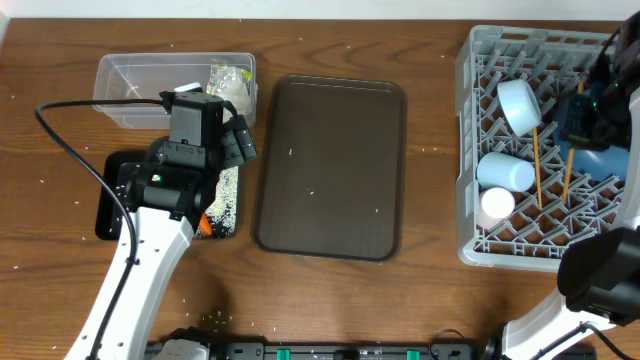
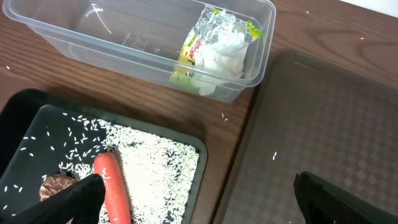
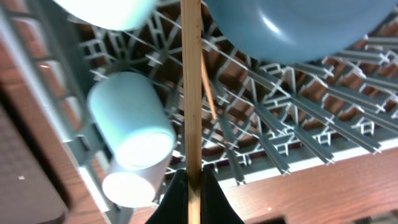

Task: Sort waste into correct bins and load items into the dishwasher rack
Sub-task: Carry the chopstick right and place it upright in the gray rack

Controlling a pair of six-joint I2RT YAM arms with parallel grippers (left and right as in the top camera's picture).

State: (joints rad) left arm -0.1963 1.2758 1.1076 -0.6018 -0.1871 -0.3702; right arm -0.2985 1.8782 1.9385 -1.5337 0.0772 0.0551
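My left gripper (image 1: 240,143) (image 2: 199,208) is open and empty above the inner edge of the black tray (image 1: 112,215) (image 2: 18,118). The tray holds an orange carrot (image 1: 205,225) (image 2: 112,186), a brown lump (image 2: 53,185) and loose white rice (image 1: 228,195) (image 2: 155,165). The clear tub (image 1: 130,85) (image 2: 74,37) holds a white tissue (image 1: 235,90) (image 2: 224,50) and a yellow-green wrapper (image 2: 193,53). My right gripper (image 1: 585,110) (image 3: 193,186) is shut on a chopstick (image 1: 569,170) (image 3: 191,93) over the grey rack (image 1: 470,150) (image 3: 311,124).
In the rack lie a light blue cup (image 1: 505,172) (image 3: 127,118), a pinkish-white cup (image 1: 497,205) (image 3: 127,186), a small light blue bowl (image 1: 520,105), a large blue bowl (image 1: 600,160) (image 3: 292,25) and another chopstick (image 1: 537,160) (image 3: 208,93). A brown serving tray (image 1: 330,165) (image 2: 323,124) lies mid-table.
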